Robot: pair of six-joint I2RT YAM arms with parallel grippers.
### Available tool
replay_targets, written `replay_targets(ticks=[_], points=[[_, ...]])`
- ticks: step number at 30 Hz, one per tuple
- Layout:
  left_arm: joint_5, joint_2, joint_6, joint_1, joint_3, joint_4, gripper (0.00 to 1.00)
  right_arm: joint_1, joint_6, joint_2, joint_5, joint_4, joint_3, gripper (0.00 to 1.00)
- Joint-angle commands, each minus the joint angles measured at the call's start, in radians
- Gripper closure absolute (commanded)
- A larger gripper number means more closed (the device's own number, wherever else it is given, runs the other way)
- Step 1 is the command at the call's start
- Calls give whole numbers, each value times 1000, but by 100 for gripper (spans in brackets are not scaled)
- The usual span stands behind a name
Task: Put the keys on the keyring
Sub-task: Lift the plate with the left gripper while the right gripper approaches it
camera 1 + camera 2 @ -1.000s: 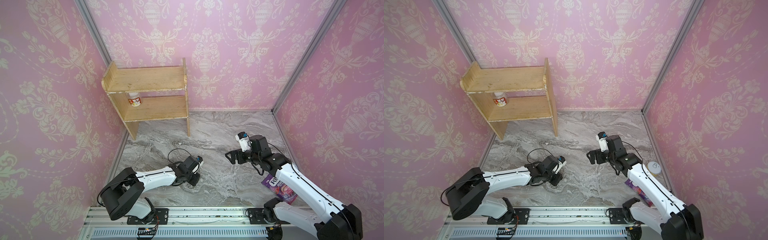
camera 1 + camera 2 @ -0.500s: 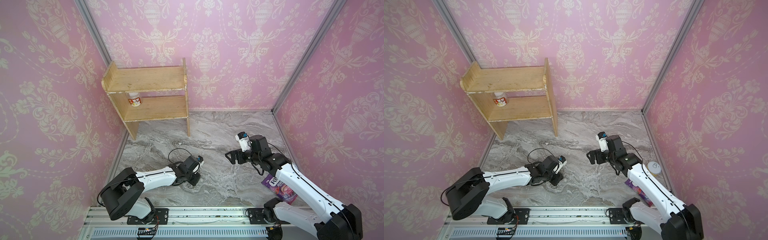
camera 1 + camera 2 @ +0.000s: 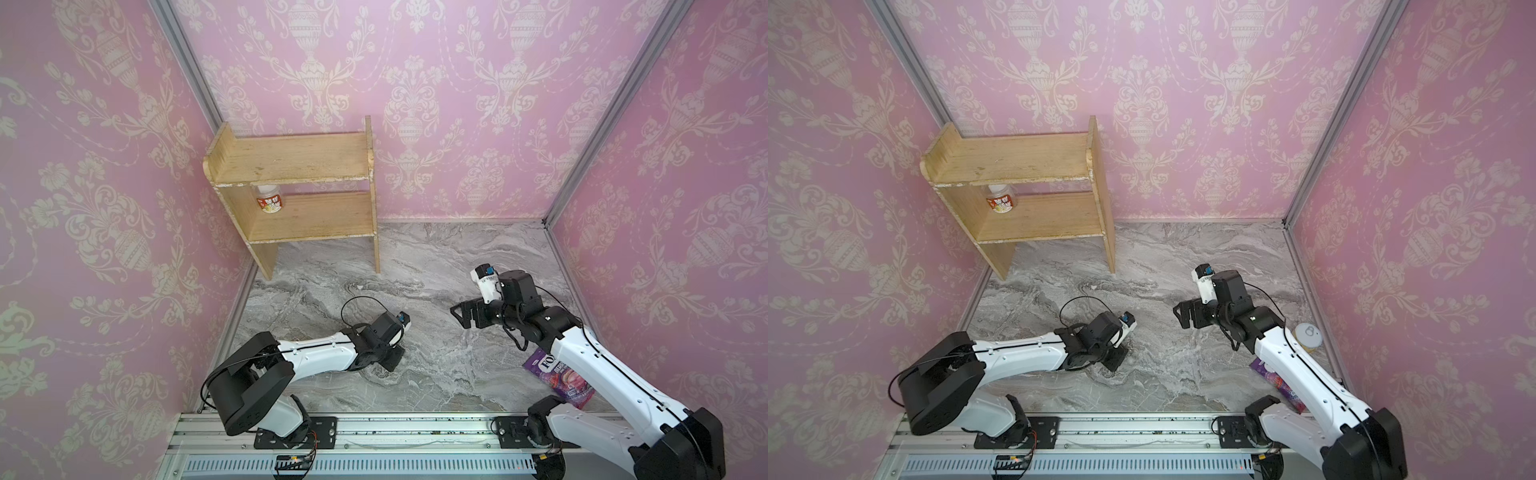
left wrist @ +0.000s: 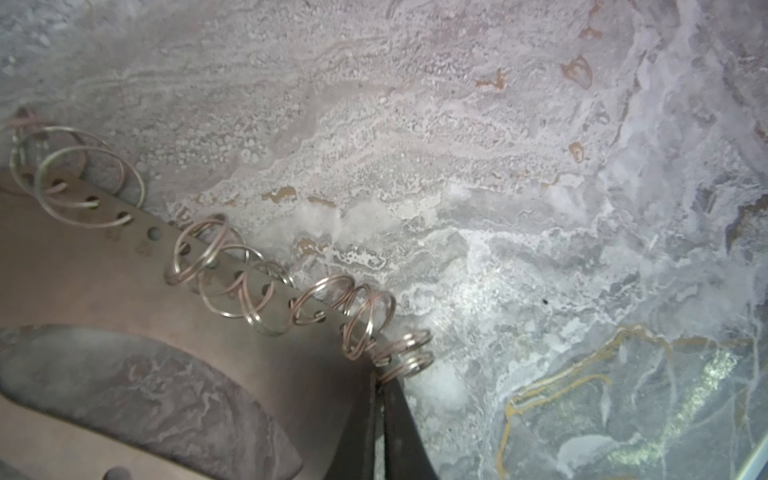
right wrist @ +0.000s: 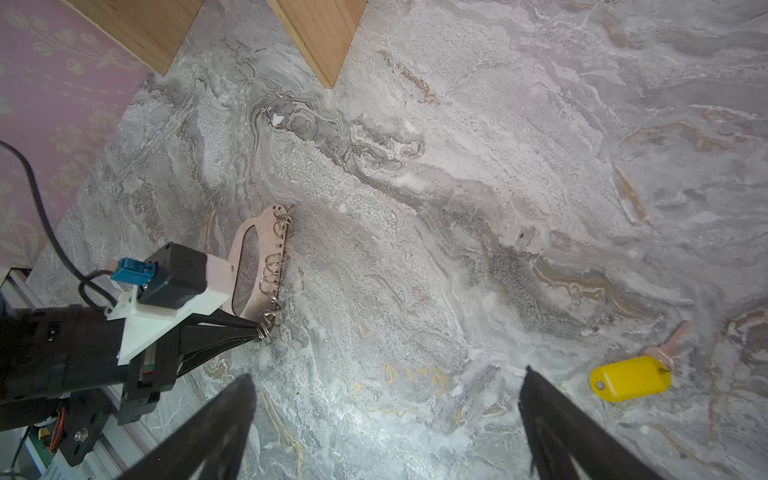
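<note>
The keyring (image 4: pixel 124 291) is a flat tan fob with a long cutout and several silver split rings along one edge, lying on the marble floor. My left gripper (image 4: pixel 380 374) is shut on the end ring of the keyring (image 5: pixel 266 237), at the fob's corner. In both top views that gripper (image 3: pixel 395 359) sits low on the floor at centre left. The keys (image 5: pixel 629 378), a yellow tag with a small pinkish key on its loop, lie on the floor beside my right gripper (image 5: pixel 386 374). That gripper is open and empty, hovering at centre right (image 3: pixel 459 316).
A wooden shelf (image 3: pixel 299 195) stands at the back left with a small jar (image 3: pixel 269 199) on its lower board. A purple sweets packet (image 3: pixel 557 374) lies under the right arm. A white round lid (image 3: pixel 1308 334) sits by the right wall.
The left gripper's jaws have closed onto the end ring of the keyring. Neither arm has visibly shifted.
</note>
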Motion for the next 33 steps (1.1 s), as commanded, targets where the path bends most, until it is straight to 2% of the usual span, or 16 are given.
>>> replay_targets(ticks=[1, 3, 12, 20, 23, 29, 33], points=[[-33, -28, 10, -7, 1, -25, 97, 1, -8, -17, -23, -17, 12, 0], [-41, -44, 10, -7, 0, -33, 100, 1, -5, -15, -36, -9, 8, 0], [-58, -125, 14, -7, 5, -49, 100, 5, 2, -6, -100, 6, -9, 0], [-81, -236, 52, -7, 36, -78, 100, 85, 1, 26, -184, 87, -41, 0], [-78, -265, 83, -7, 79, -114, 100, 103, -24, 10, -259, 151, -58, 1], [-54, -308, 157, -7, 199, -175, 100, 110, -116, -50, -425, 222, -64, 14], [-15, -311, 209, -7, 264, -193, 100, 118, -143, -115, -476, 341, -120, 36]])
